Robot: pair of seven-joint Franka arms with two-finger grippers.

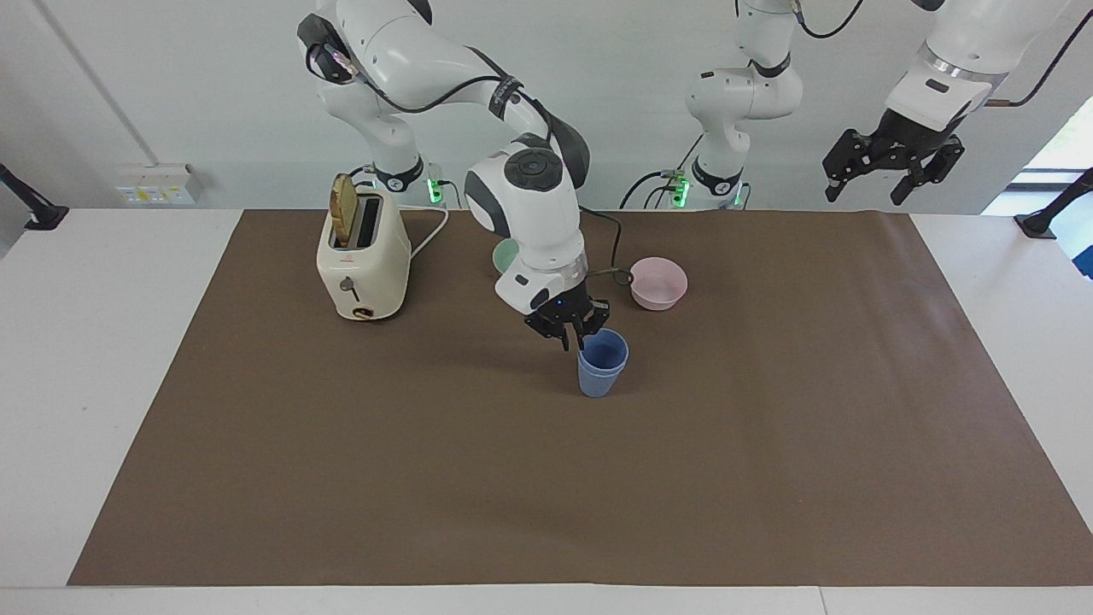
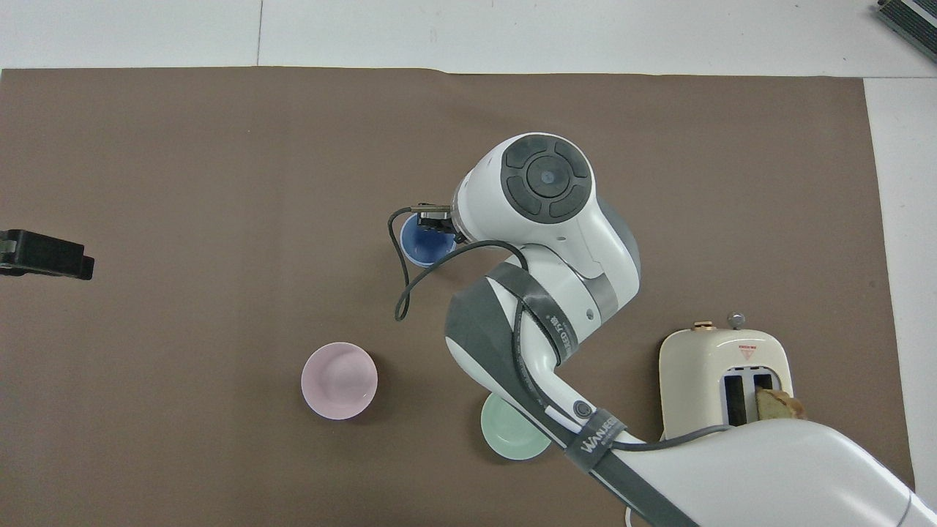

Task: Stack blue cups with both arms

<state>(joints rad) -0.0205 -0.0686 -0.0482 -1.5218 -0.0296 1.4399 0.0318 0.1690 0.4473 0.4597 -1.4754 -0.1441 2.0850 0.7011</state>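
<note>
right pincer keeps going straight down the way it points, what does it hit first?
Probably the stacked blue cups: the right pincer points down at their rim. Depth is unclear; it may just miss and meet the brown mat.
</note>
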